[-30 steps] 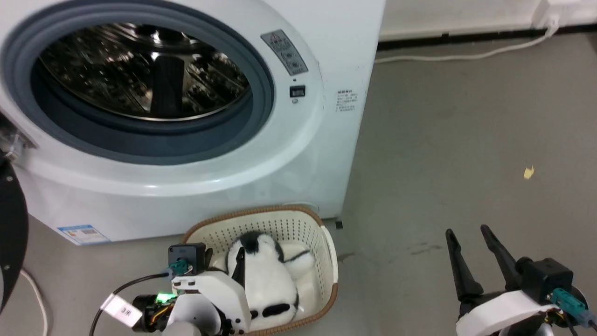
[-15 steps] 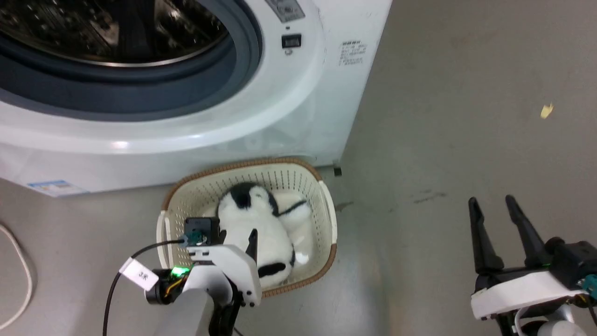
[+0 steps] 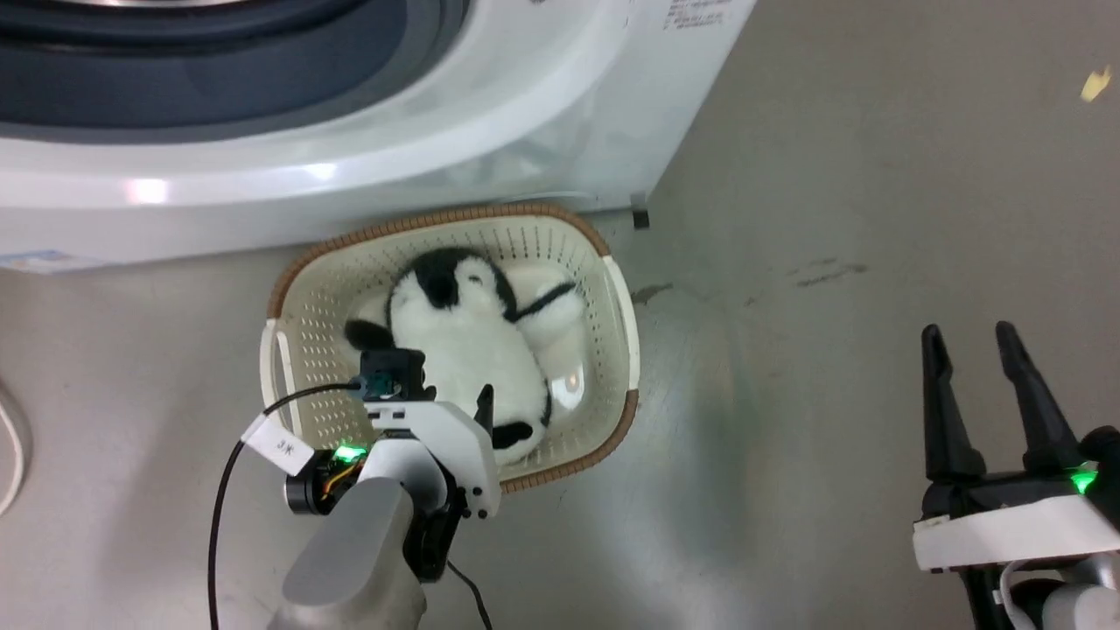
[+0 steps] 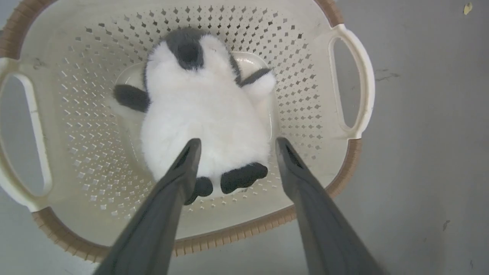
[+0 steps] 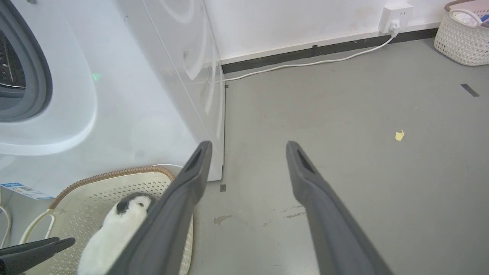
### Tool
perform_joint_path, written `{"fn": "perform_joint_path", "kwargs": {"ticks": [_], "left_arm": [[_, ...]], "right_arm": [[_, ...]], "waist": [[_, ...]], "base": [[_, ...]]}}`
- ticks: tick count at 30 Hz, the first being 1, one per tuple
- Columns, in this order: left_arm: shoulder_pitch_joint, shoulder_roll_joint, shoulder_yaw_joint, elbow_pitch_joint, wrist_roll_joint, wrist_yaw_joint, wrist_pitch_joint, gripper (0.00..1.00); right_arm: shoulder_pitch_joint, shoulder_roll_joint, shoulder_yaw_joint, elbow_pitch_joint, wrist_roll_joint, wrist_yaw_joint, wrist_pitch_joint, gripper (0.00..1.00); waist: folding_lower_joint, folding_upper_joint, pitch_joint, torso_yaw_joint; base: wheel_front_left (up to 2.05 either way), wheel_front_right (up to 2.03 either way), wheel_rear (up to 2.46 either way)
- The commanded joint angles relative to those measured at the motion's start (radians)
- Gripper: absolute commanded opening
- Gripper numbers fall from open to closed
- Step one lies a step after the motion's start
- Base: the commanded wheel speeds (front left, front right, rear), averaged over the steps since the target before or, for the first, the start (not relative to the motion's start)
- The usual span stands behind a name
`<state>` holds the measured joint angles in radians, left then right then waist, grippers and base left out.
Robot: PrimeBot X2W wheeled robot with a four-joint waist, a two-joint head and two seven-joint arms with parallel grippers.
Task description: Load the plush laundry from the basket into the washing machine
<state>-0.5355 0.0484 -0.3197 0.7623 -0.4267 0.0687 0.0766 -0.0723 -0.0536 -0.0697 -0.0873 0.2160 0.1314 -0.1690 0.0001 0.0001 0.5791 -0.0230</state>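
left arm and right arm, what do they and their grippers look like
The left gripper and right gripper each have two long, tapering dark grey fingers on a white housing with a green light. Behind the left gripper are a grey forearm, a black camera block with a teal connector, and a black cable bearing a white tag.

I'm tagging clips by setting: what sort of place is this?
Likely a laundry room: a large white front-loading washing machine, a cream perforated plastic laundry basket on the grey floor, and a white wall socket.
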Motion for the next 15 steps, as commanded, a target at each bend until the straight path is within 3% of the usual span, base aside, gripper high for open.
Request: {"fn": "perform_joint_path", "kwargs": {"ticks": [1, 7, 15], "left_arm": [[-0.041, 0.002, -0.017, 0.038, -0.018, 0.014, -0.009, 1.0], [-0.113, 0.002, -0.052, 0.124, -0.052, 0.063, -0.033, 1.0], [-0.19, 0.002, -0.096, 0.187, -0.127, 0.072, -0.05, 1.0]], "right_arm": [[-0.017, 0.002, -0.008, -0.019, 0.013, 0.0, -0.007, 1.0], [-0.007, 0.0, -0.028, -0.074, 0.021, -0.001, -0.002, 1.0], [0.015, -0.007, -0.06, -0.148, 0.034, -0.001, 0.009, 1.0]], "waist": [[-0.0001, -0.0001, 0.046, 0.006], [-0.0001, -0.0001, 0.119, 0.021], [-0.0001, -0.0001, 0.201, 0.043]], "base": [[0.0, 0.0, 0.0], [0.0, 0.0, 0.0], [0.0, 0.0, 0.0]]}}
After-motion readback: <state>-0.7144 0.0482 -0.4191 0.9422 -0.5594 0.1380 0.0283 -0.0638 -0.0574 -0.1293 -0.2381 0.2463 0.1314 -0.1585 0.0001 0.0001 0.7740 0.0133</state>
